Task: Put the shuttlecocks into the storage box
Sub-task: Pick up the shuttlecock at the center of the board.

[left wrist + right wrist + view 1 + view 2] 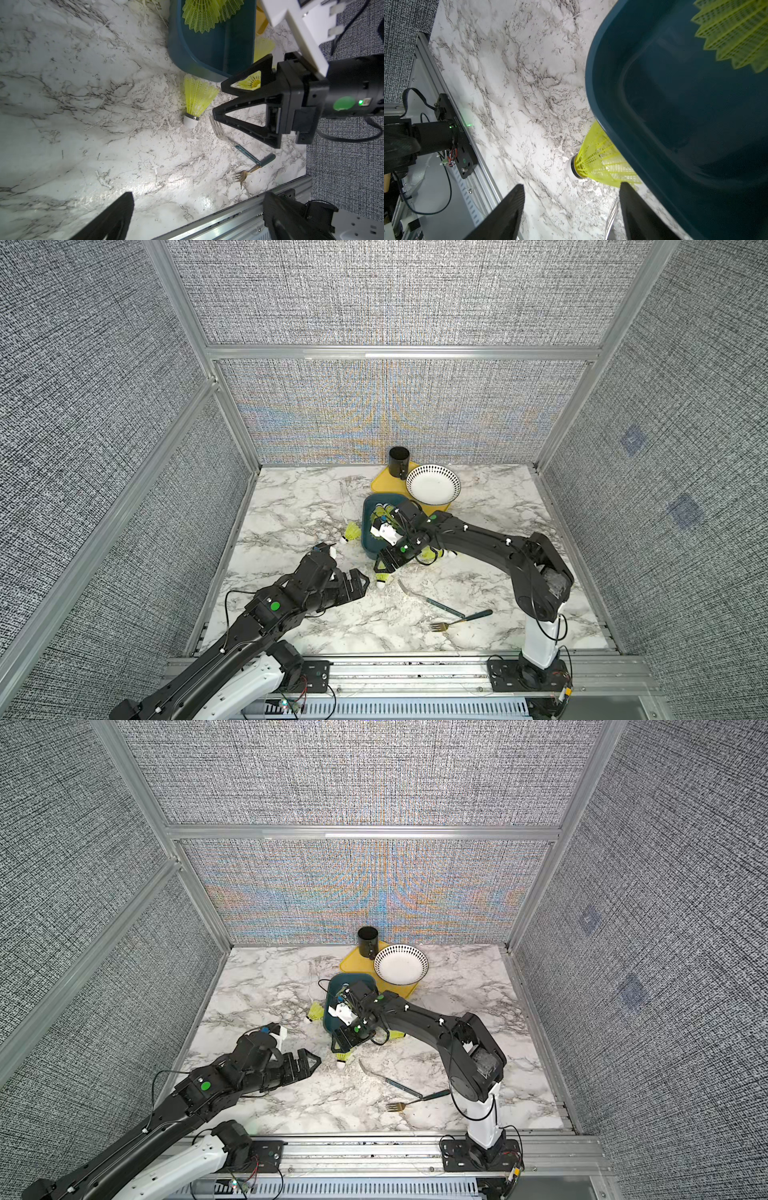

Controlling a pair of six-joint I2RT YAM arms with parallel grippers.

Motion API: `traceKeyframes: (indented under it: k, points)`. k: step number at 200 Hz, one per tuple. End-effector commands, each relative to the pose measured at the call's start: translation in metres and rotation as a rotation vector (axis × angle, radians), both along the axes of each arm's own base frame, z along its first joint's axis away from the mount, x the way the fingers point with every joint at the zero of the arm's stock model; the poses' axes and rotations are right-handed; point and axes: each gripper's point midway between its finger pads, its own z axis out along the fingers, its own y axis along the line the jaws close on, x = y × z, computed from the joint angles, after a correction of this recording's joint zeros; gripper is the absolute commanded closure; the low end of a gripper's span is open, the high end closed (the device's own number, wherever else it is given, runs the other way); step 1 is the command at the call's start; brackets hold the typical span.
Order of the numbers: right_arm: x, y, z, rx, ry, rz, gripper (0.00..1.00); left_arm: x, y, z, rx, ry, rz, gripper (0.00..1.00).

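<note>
Reach is favouring your right hand (217,99), hovering open and empty just beside the shuttlecock (196,101) that is lying on the desk (83,104) at the near corner of the storage box (176,52), long axis running crosswise to your reach, white tip pointing away from the box.

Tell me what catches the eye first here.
Neon yellow shuttlecocks glow against the teal storage box at mid-table, several already inside. Another shuttlecock lies on the marble table just outside the box's near corner, with the right gripper beside it, fingers open.
</note>
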Motion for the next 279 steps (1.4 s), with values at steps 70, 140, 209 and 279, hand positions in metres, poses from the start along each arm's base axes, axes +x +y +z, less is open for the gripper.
traceKeyframes:
  k: [70,140,209,279]
  points:
    - [0.005,0.007,-0.010,-0.056,-0.085,0.079,0.26,0.002,-0.005,0.004,-0.015,-0.010,-0.015,0.00]
    - [-0.004,0.013,-0.019,-0.064,-0.065,0.104,0.34,-0.012,0.004,-0.003,-0.043,0.023,0.006,0.00]
    - [-0.020,-0.004,-0.019,-0.088,-0.038,0.099,0.42,-0.025,0.021,-0.004,-0.051,0.022,0.043,0.00]
    - [-0.035,-0.026,-0.019,-0.063,0.015,0.056,0.47,-0.021,0.011,-0.004,-0.050,0.030,0.010,0.00]
